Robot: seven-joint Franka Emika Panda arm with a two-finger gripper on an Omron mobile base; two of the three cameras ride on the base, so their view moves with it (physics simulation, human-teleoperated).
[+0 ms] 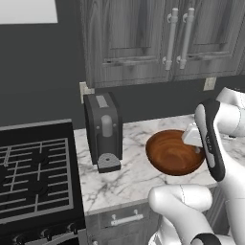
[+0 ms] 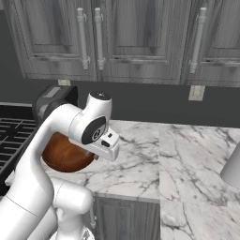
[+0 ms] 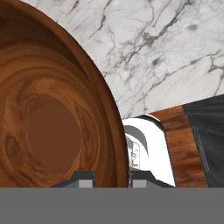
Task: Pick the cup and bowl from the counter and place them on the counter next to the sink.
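So we're on the bowl (image 1: 173, 152) part of the job. It's up above the counter (image 1: 125, 178) between the coffee machine (image 1: 104, 130) and our arm, and in the hand view the rim runs right between our two fingertips (image 3: 81, 179), one inside the bowl and one outside. Looks like the gripper (image 3: 109, 180) is pinching the rim, but we honestly can't tell if the jaws are pressed tight on the wood or have a sliver of gap left.

If the grip is good, the next move is backing the base away from the counter with the bowl, then a carry off to the right toward the sink side.

Room-wise: the coffee machine stands close on the bowl's left, the stove (image 1: 33, 172) is beyond that, and the counter's front edge is near. The open marble on the right (image 2: 187, 154) looks free apart from a grey thing (image 2: 231, 169) at the far edge.
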